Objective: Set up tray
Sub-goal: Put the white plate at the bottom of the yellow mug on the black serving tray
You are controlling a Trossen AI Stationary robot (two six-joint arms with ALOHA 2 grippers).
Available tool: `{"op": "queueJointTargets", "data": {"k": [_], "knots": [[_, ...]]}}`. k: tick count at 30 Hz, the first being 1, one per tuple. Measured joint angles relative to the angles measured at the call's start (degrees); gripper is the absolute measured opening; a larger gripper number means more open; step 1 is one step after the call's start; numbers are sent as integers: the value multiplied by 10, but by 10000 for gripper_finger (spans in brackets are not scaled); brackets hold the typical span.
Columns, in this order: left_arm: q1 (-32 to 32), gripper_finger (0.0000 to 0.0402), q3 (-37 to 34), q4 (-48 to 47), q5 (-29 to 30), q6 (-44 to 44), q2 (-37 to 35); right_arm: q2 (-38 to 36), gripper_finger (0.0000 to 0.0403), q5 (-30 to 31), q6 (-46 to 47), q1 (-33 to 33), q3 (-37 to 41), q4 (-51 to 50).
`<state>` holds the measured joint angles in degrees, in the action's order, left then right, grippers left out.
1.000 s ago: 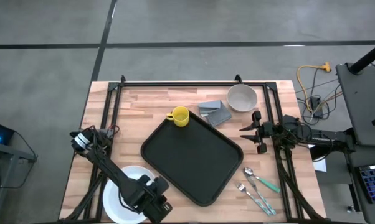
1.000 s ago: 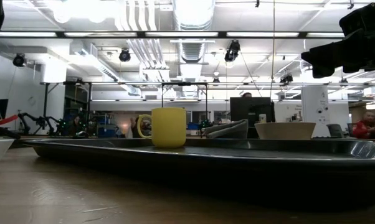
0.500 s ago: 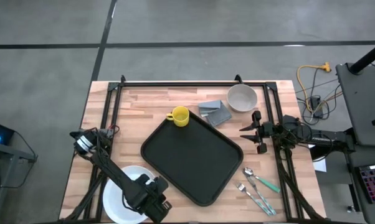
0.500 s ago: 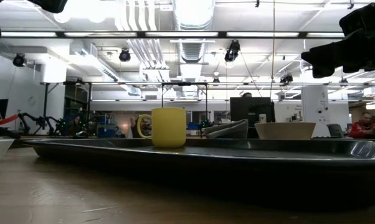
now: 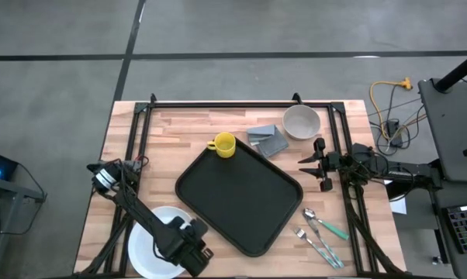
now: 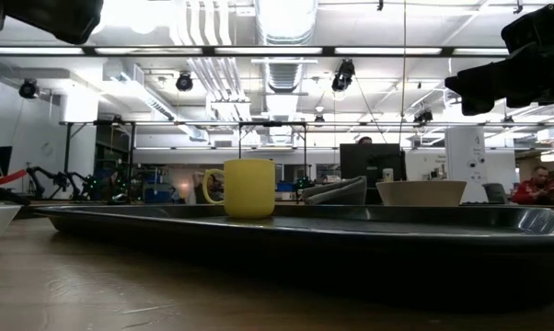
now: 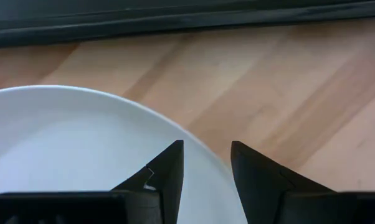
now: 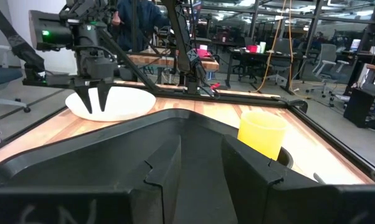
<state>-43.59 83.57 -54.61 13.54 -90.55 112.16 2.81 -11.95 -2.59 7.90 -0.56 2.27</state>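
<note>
Wooden table (image 5: 164, 147) under black tray (image 5: 240, 198), lab room behind, left fingers (image 7: 169, 171) apart over white plate (image 5: 147, 246), right fingers (image 8: 166, 163) seemingly parted, empty.

Left arm: reaches from its base at the table's left edge toward the near left corner, low over the surface.
Left gripper (image 5: 198, 249): at the near left of the table, pointing downward; its two dark fingers (image 7: 169, 177) stand apart with a narrow gap between them, nothing held.
Right arm: lies along the table's right edge, stretched inward from its base and raised above the surface.
Right gripper (image 5: 305, 164): hangs at the right side, aimed toward the table's middle; its fingers (image 8: 166, 168) are slightly parted and hold nothing.
</note>
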Motion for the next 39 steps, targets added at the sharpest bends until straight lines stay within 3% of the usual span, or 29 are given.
{"op": "queueJointTargets", "data": {"k": [39], "knots": [[0, 118, -82, 111, -12, -7, -2, 0, 107, 0, 0, 0, 0, 0]]}}
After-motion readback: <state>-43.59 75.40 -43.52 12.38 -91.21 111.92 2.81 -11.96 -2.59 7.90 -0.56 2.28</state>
